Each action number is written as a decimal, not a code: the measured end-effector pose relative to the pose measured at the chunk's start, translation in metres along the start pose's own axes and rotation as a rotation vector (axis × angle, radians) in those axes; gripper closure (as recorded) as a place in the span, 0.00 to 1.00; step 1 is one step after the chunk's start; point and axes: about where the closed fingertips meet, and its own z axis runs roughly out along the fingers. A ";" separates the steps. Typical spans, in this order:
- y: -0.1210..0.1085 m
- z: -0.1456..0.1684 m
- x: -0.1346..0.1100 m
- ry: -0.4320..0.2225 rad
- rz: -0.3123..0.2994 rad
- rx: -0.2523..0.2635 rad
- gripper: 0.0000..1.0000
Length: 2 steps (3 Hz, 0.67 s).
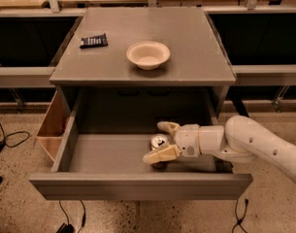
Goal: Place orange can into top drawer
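The orange can (pixel 159 141) stands upright inside the open top drawer (pixel 138 186), right of the middle of its floor, with its silver top showing. My gripper (pixel 163 141) reaches in from the right over the drawer's right side. Its fingers are spread open on either side of the can, one behind it and one (pixel 160 155) in front, with a gap to the can. The can's lower body is partly hidden by the front finger.
A white bowl (pixel 148 55) and a small black object (pixel 93 41) lie on the grey cabinet top (pixel 196 47). A tan wooden box (pixel 53 125) hangs at the drawer's left side. Cables (pixel 7 140) lie on the floor at left.
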 end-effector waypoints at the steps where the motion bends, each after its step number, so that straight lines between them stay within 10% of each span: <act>1: 0.000 0.000 0.000 0.000 0.000 0.000 0.00; 2: 0.001 0.000 -0.004 -0.020 -0.002 -0.009 0.00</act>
